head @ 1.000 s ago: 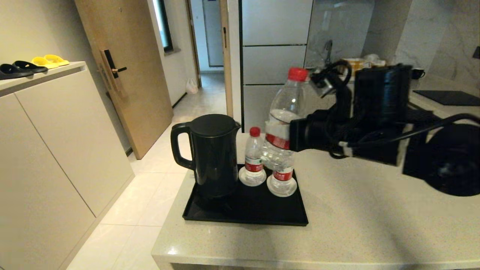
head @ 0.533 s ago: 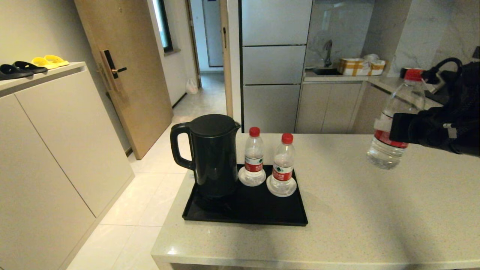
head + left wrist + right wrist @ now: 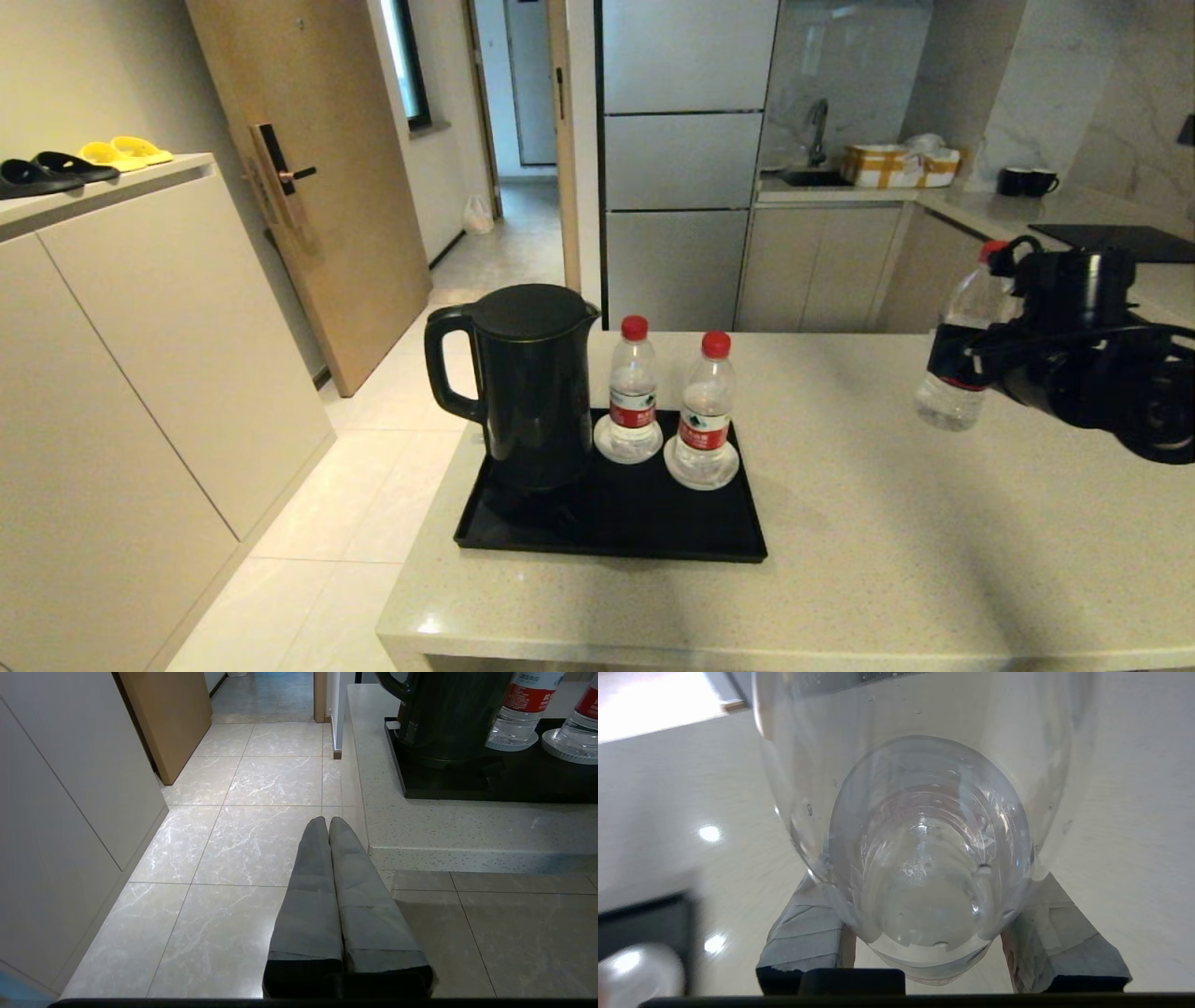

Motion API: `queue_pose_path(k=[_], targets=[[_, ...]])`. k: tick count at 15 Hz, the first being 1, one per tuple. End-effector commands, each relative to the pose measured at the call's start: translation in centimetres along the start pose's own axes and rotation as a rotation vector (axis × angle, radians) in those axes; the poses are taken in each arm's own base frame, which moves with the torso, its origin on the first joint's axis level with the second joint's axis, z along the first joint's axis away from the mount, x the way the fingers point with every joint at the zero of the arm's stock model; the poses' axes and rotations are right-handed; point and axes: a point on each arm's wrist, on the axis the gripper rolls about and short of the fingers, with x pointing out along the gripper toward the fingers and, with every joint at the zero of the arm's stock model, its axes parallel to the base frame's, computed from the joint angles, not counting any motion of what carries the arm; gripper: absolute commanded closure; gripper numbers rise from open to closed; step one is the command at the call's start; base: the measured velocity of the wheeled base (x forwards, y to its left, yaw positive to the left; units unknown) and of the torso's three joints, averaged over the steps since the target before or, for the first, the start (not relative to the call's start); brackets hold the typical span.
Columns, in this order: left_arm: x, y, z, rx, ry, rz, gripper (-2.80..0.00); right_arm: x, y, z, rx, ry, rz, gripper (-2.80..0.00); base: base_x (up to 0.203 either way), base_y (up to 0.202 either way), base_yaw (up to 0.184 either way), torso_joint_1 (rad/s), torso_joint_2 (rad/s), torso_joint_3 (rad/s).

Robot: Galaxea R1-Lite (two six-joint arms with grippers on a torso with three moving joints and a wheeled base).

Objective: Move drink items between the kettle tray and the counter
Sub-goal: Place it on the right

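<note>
Gripping with my right gripper [image 3: 962, 369], I hold a small clear plastic water bottle with a red cap [image 3: 954, 359] above the pale beige speckled stone counter [image 3: 887, 560], well to the right of the flat black kettle tray [image 3: 611, 537]. On that tray stand the tall matte black kettle [image 3: 527, 383] and two more red-capped bottles [image 3: 632, 392] [image 3: 705, 411], each on a small white round saucer [image 3: 700, 471].

From my left wrist, my left gripper [image 3: 329, 823] hangs over the tiled floor [image 3: 233, 835] beside the counter's edge, fingers pressed together.

From my right wrist, the bottle's clear body [image 3: 924, 858] fills the space between my two grey padded fingers [image 3: 808, 938], pinched on both sides.
</note>
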Motion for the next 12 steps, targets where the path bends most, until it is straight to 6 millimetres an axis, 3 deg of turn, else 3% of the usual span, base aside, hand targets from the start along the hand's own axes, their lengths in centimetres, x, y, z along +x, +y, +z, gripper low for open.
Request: queue_pose_path(k=[1, 3, 5, 6, 8, 12], targets=[[0.0, 0.0, 0.0, 0.0, 0.001, 0.0, 0.0, 5.8, 1.2, -5.1, -0.035, 0.073, -0.052, 0.0, 0.0, 0.0, 0.0, 0.0, 0.0, 0.0], [0.0, 0.0, 0.0, 0.0, 0.001, 0.0, 0.0, 8.5, 1.9, -7.1, -0.03, 0.055, -0.08, 0.0, 0.0, 0.0, 0.0, 0.0, 0.0, 0.0], [0.0, 0.0, 0.0, 0.0, 0.001, 0.0, 0.0, 9.9, 2.1, -8.6, -0.021, 0.03, -0.108, 0.0, 0.0, 0.0, 0.0, 0.0, 0.0, 0.0], [0.0, 0.0, 0.0, 0.0, 0.001, 0.0, 0.0, 10.4, 2.3, -8.9, -0.01, -0.003, -0.117, -2.8, 0.0, 0.0, 0.0, 0.0, 0.0, 0.0], [0.0, 0.0, 0.0, 0.0, 0.001, 0.0, 0.0, 11.2, 2.6, -9.6, -0.009, -0.013, -0.123, -2.8, 0.0, 0.0, 0.0, 0.0, 0.0, 0.0], [0.0, 0.0, 0.0, 0.0, 0.001, 0.0, 0.0, 11.0, 2.3, -8.8, 0.002, -0.033, -0.118, -2.8, 0.0, 0.0, 0.0, 0.0, 0.0, 0.0]])
